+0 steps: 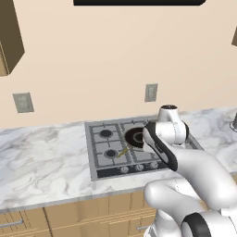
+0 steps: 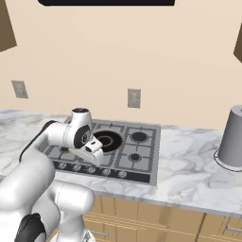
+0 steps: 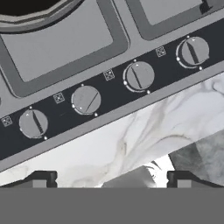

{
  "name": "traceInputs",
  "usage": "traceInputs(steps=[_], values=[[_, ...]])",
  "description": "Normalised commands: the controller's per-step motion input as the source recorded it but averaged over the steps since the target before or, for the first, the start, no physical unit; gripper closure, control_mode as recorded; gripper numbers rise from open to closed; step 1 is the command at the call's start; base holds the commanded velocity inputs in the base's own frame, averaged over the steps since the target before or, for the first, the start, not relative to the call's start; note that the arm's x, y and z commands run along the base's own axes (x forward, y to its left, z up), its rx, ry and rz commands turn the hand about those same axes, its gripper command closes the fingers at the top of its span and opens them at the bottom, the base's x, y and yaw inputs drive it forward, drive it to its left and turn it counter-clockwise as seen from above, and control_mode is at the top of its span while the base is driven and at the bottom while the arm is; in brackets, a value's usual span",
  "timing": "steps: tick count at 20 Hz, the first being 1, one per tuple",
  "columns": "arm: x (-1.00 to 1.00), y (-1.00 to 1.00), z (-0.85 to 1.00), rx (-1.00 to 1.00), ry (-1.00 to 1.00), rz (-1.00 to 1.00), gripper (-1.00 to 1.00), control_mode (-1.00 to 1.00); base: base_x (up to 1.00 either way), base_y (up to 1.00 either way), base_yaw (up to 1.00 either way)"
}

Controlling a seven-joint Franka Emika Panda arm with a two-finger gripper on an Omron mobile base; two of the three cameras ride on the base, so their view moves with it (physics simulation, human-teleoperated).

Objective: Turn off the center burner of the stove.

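The center burner (image 2: pixel 108 140) is seen in the middle of the stove (image 2: pixel 144 163), which is set into a marble counter (image 2: pixel 189 184). The gripper (image 3: pixel 111 180) is held above the counter's front edge, fingers spread wide apart, just short of the knob row (image 3: pixel 113 87). A grey canister (image 2: pixel 234 138) is stood well to the right

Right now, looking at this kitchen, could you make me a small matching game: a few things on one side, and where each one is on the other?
Things:
1. center burner
2. grey cylindrical container
3. row of knobs
4. wall outlet

Places:
a. along the front edge of the stove
b. on the wall behind the stove
c. in the middle of the stove
d. on the marble counter, right of the stove

Pairs: 1-c, 2-d, 3-a, 4-b
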Motion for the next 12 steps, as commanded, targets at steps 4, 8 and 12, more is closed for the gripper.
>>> traceInputs(steps=[4, 8, 12], values=[[0.28, 0.0, -0.38, 0.0, 0.03, -0.09, -1.0, -1.0, 0.0, 0.0, 0.0], [0.22, -0.02, -0.23, 0.0, 0.07, -0.05, -1.0, -1.0, 0.0, 0.0, 0.0], [0.32, -0.02, -0.14, 0.0, 0.05, -0.05, -1.0, -1.0, 0.0, 0.0, 0.0]])
